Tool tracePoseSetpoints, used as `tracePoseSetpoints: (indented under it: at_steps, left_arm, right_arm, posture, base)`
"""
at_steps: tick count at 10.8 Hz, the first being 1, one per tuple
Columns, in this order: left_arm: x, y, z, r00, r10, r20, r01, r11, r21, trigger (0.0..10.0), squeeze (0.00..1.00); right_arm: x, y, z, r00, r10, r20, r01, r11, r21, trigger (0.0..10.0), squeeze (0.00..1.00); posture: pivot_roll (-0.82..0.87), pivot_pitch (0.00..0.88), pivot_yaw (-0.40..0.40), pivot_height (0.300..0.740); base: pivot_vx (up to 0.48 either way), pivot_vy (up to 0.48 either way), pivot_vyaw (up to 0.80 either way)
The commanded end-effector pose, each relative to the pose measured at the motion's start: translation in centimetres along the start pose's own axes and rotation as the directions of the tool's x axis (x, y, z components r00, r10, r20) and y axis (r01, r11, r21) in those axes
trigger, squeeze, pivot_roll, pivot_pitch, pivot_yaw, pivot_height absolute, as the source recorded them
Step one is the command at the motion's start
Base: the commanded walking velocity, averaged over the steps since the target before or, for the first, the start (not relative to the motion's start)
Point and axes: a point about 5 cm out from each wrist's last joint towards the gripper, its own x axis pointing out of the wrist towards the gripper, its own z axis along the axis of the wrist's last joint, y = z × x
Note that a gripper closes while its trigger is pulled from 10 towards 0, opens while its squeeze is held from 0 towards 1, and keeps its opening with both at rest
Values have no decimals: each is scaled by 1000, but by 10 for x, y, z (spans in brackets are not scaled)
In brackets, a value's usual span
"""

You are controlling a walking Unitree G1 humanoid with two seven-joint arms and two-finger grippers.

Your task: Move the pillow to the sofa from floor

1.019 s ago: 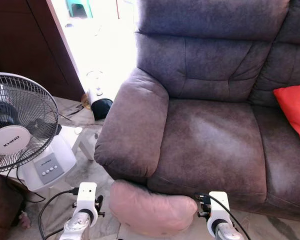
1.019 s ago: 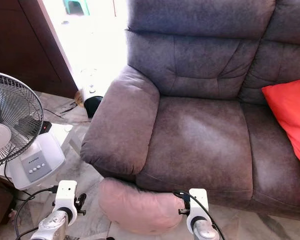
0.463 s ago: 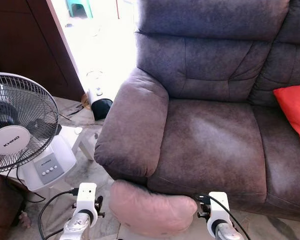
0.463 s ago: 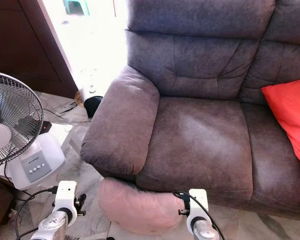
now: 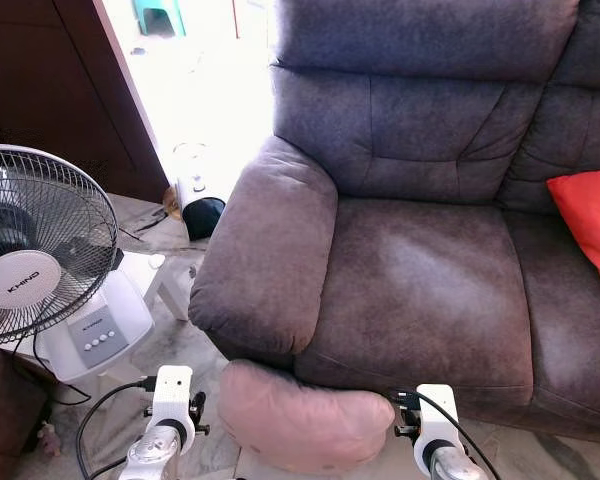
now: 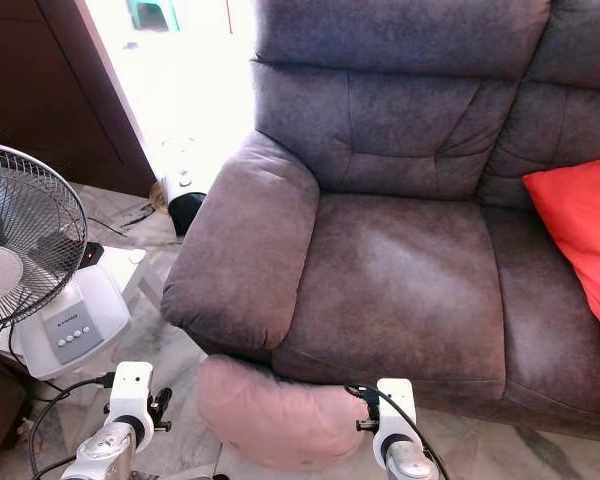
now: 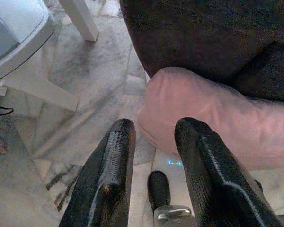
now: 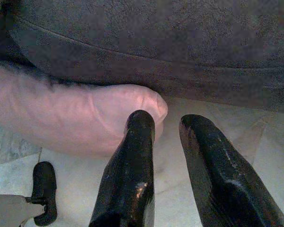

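Lying on the floor against the sofa (image 5: 420, 270) front, the pink pillow (image 5: 305, 415) has not moved at all, and the left gripper (image 7: 154, 137) and right gripper (image 8: 165, 127) still wait beside its ends, fingers a little apart, holding nothing.

Marble floor (image 5: 180, 345), dark wooden wall (image 5: 50, 90) — glare pours through a doorway (image 5: 205, 80) beside a standing fan (image 5: 40, 250).

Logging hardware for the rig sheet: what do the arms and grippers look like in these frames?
Both arms are silver, each ending in a white boxy wrist module with black fittings and a black cable. The left gripper and right gripper each have two long black fingers, tapering and somewhat glossy, slightly scuffed.
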Motion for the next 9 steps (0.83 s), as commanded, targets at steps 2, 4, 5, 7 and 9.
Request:
tracePoseSetpoints:
  at_steps: [2, 4, 5, 7, 9]
  left_arm:
    - [-3, 4, -10, 999, 11, -43, -12, 1000, -16, 10000, 0]
    - [-3, 3, -9, 999, 10, -35, -11, 1000, -14, 10000, 0]
    - [-3, 3, -9, 999, 10, -33, -10, 1000, -15, 10000, 0]
    - [-3, 3, -8, 1000, 10, -27, -10, 1000, -14, 10000, 0]
    - [-2, 2, -6, 1000, 10, -20, -11, 1000, -16, 10000, 0]
  right_arm:
    - [-2, 1, -8, 999, 1, -33, -1, 1000, 4, 10000, 0]
    - [-2, 3, -8, 999, 7, -37, -7, 1000, 5, 10000, 0]
    - [-2, 4, -8, 999, 9, -37, -9, 1000, 2, 10000, 0]
    - [-2, 3, -9, 999, 6, -33, -6, 1000, 2, 10000, 0]
    - [-2, 2, -9, 999, 6, -35, -5, 1000, 2, 10000, 0]
  posture:
    - [151, 151, 9, 711]
    - [153, 155, 10, 687]
    - [154, 155, 10, 667]
    - [154, 157, 10, 662]
    - [155, 158, 9, 662]
  base:
    - [0, 0, 0]
    - [0, 0, 0]
    - [0, 0, 0]
    - [0, 0, 0]
    - [0, 0, 0]
